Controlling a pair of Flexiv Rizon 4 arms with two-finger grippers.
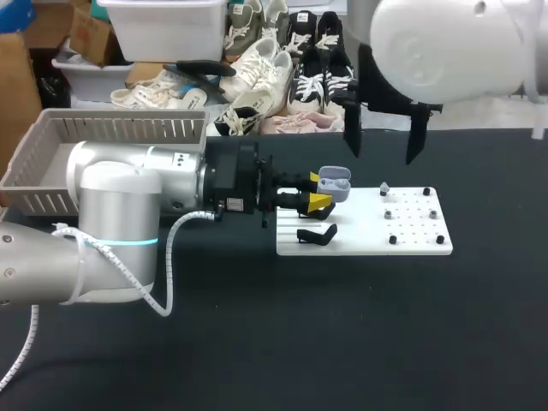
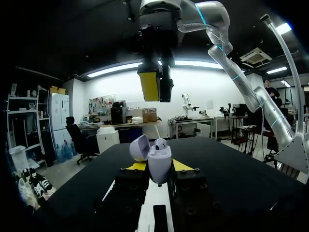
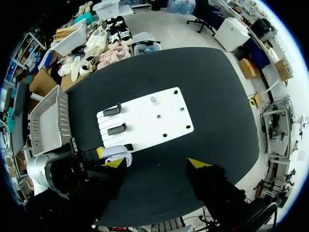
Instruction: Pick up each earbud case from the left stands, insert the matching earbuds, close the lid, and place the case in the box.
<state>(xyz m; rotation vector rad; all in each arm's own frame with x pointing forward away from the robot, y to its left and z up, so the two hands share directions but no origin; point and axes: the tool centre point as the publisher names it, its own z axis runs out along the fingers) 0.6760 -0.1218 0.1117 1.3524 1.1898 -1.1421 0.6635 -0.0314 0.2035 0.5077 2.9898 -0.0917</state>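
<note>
A pale lilac earbud case [image 1: 335, 183] with its lid up sits in my left gripper [image 1: 318, 192], over the left end of the white board [image 1: 368, 235]. In the left wrist view the fingers are shut on the case [image 2: 160, 164], the lid [image 2: 139, 147] tilts back, and one earbud [image 2: 160, 143] shows inside. My right gripper [image 1: 383, 152] hangs high above the board, open and holding nothing. From its wrist view the gripper [image 3: 156, 163] looks straight down, with the case [image 3: 116, 155] below beside one yellow tip. A small grey earbud [image 1: 384, 187] rests on the board's right half.
Three black stands [image 3: 112, 109] [image 3: 117, 129] sit on the board's left part, and small black pegs [image 1: 413, 214] dot its right part. A grey slatted basket [image 1: 111, 141] stands at the back left, behind my left arm. Black tabletop surrounds the board.
</note>
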